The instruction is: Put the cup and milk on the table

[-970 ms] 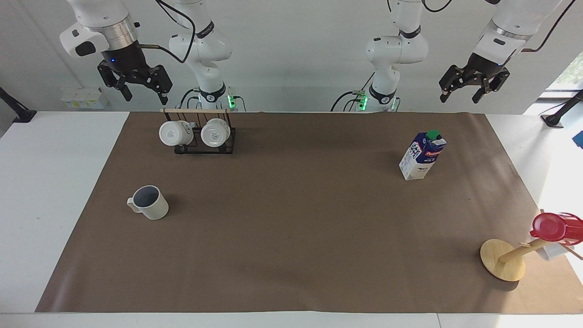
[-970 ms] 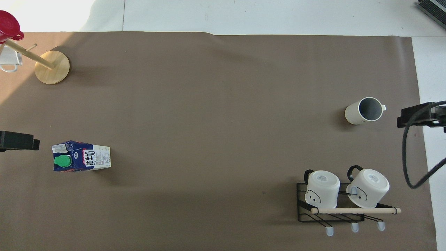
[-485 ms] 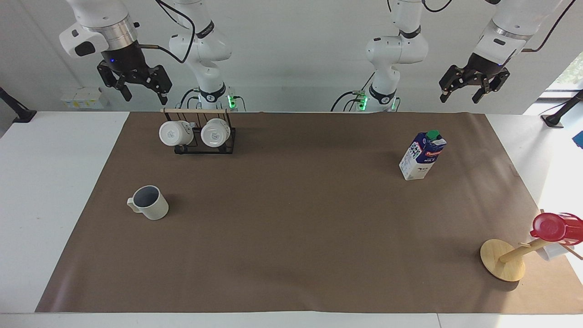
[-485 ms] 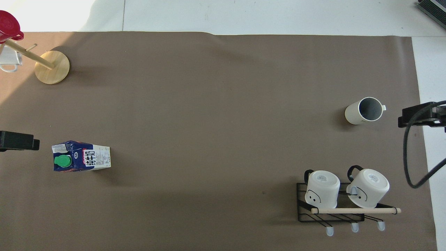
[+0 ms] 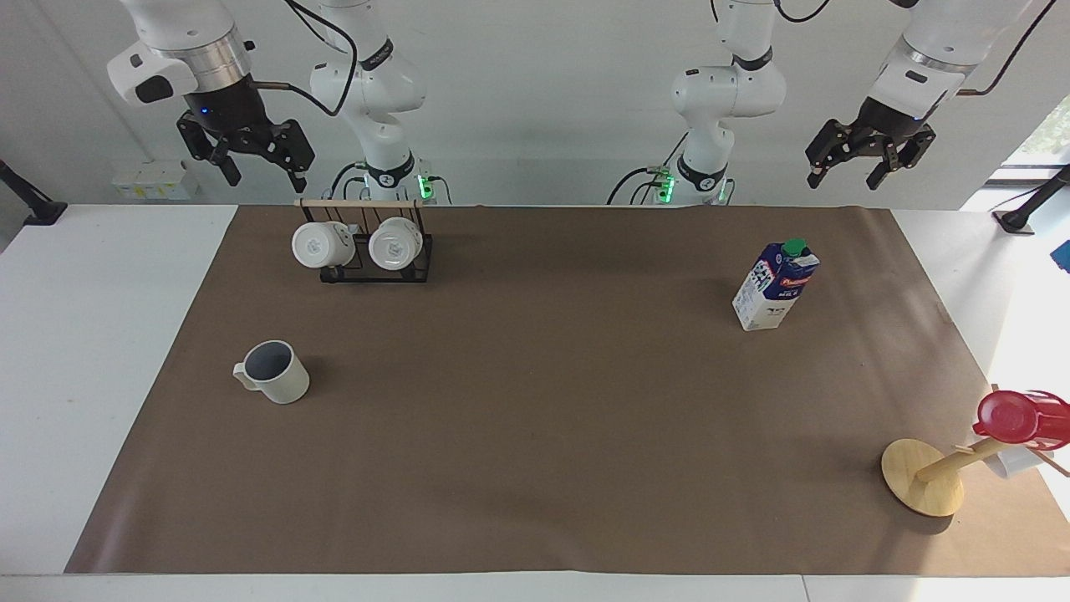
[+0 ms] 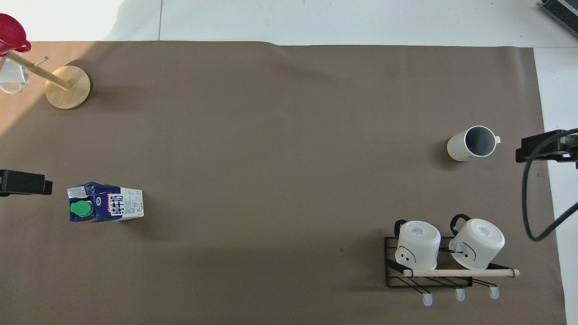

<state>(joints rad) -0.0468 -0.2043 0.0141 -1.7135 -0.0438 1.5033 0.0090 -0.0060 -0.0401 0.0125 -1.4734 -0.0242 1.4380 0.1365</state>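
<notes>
The cream-white ribbed cup [image 5: 276,373] stands upright on the brown paper mat [image 5: 535,418] of the table, toward the right arm's end; in the overhead view the cup [image 6: 471,143] shows its grey-blue inside. The milk carton [image 5: 776,286] with its green cap stands upright on the mat toward the left arm's end, and also shows in the overhead view [image 6: 104,207]. My right gripper [image 5: 262,176] hangs open and empty, high above the table's edge beside the mug rack. My left gripper [image 5: 844,179] hangs open and empty, high above the table's edge, well above the milk.
A black wire rack [image 5: 364,247] holding two white mugs with smiley faces stands near the robots at the right arm's end. A wooden mug tree [image 5: 923,478] with a red cup [image 5: 1013,416] and a white mug stands at the left arm's end, farthest from the robots.
The right gripper has drifted very slightly. The cup, the milk and the left gripper have not moved.
</notes>
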